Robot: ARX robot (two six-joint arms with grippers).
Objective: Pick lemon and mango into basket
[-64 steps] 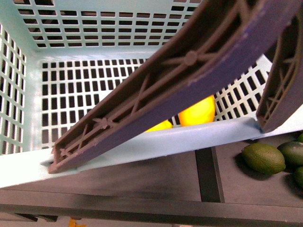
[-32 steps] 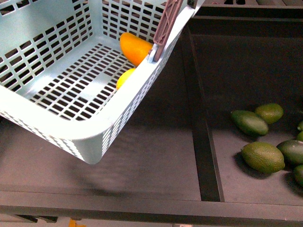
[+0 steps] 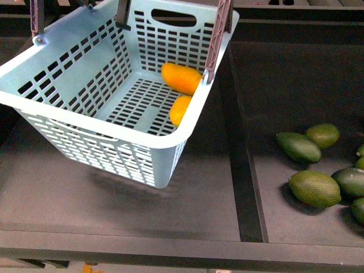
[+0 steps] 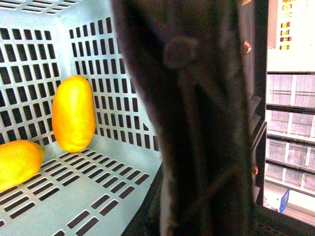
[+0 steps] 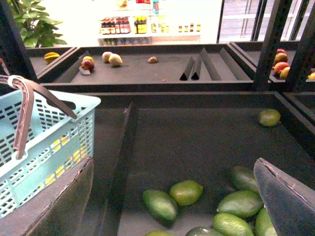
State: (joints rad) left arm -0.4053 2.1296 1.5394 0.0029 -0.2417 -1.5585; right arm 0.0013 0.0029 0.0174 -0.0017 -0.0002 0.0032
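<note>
Mango [image 3: 181, 78] & lemon [image 3: 180, 109] both lie in basket [image 3: 91, 74], at its right wall, so picking looks done. Basket hangs tilted above the shelf by its handle [image 3: 218, 35]. Left gripper: can't tell its state. Right gripper [image 5: 172, 201] open, empty, over green fruits [image 5: 187, 191].

Dim shelf; blown-out backlit background in right wrist view; blurred handle [image 4: 197, 118] close-up

R pincer [image 5: 172, 196] fingers spread wide, empty; L pincer state unclear.
</note>
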